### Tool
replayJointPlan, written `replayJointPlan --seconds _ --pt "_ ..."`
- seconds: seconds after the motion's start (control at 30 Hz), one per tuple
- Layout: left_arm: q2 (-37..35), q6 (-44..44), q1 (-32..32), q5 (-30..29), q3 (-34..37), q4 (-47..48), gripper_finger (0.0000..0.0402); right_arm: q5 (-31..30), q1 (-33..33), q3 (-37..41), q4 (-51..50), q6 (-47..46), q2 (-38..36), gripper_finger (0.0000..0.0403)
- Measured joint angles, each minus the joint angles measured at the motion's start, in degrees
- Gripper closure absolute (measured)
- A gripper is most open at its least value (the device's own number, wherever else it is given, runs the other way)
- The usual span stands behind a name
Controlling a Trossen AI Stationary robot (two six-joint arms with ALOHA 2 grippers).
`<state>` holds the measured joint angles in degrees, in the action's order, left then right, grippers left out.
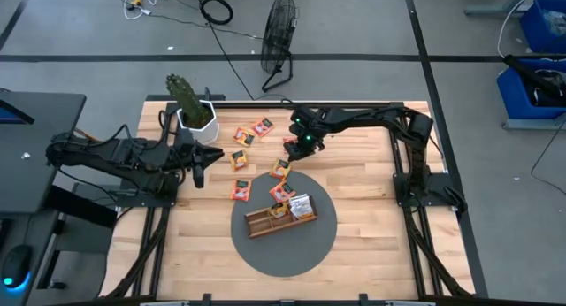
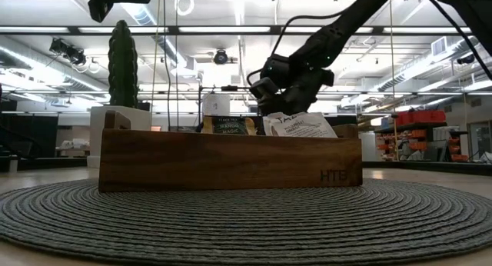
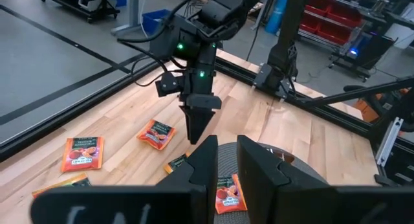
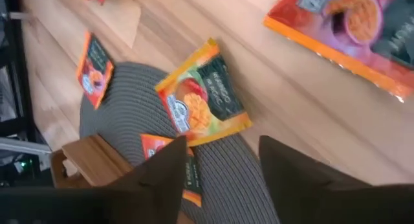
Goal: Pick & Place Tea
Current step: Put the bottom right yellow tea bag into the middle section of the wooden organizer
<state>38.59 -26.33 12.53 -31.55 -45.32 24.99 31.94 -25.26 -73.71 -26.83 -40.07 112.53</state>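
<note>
Sachets lay scattered on the tabletop point(image 1: 354, 191) between the plant pot point(image 1: 196, 118) and the round mat point(image 1: 265, 248); several more already sat in the wooden tray point(image 1: 256, 225) on that mat. We noted the right pincer point(image 1: 289, 152) poised above a sachet point(image 4: 202, 94) that lay half on the mat edge, half on bare wood. Its fingers point(image 4: 158, 169) stood spread and empty in the right wrist view. The left pincer point(image 1: 197, 172) waited near the pot, holding nothing; its fingers point(image 3: 206, 160) showed a narrow gap, and we could not tell whether that counted as closed.

We judged the sachets light, thin, pliable and glossy, so likely to slide or buckle under a flat pinch. The raised edge over the mat rim looked to us the best place to take hold, with one finger on each face.
</note>
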Motion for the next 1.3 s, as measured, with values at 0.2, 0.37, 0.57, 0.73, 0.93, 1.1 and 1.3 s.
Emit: replayJointPlan --seconds 0.2,0.37,0.57,0.73,0.93,1.1,1.3 --pt "0.0 0.0 0.0 0.0 0.0 0.0 0.0342 0.3 0.8 0.0 2.6 -2.6 2.5 0.0169" --pt "0.0 0.0 0.0 0.0 0.0 0.2 0.0342 -1.4 1.6 0.0 2.7 -3.7 3.6 0.0180" --pt "0.0 0.0 0.0 0.0 0.0 0.2 0.0342 -4.1 1.5 0.0 4.6 -4.4 3.8 0.0190" --pt "0.0 0.0 0.0 0.0 0.0 0.5 0.0342 -1.3 1.9 0.0 7.2 -6.4 5.7 0.0195" --pt "0.0 0.0 0.0 0.0 0.0 0.6 0.0342 -1.9 2.4 -0.2 7.1 -6.0 6.1 0.0215" --pt "0.0 0.0 0.0 0.0 0.0 0.6 0.0342 -1.3 2.5 -0.1 7.6 -5.0 6.3 0.0273" --pt "0.0 0.0 0.0 0.0 0.0 0.6 0.0342 -0.2 2.8 0.0 7.9 -2.8 6.5 0.0387"
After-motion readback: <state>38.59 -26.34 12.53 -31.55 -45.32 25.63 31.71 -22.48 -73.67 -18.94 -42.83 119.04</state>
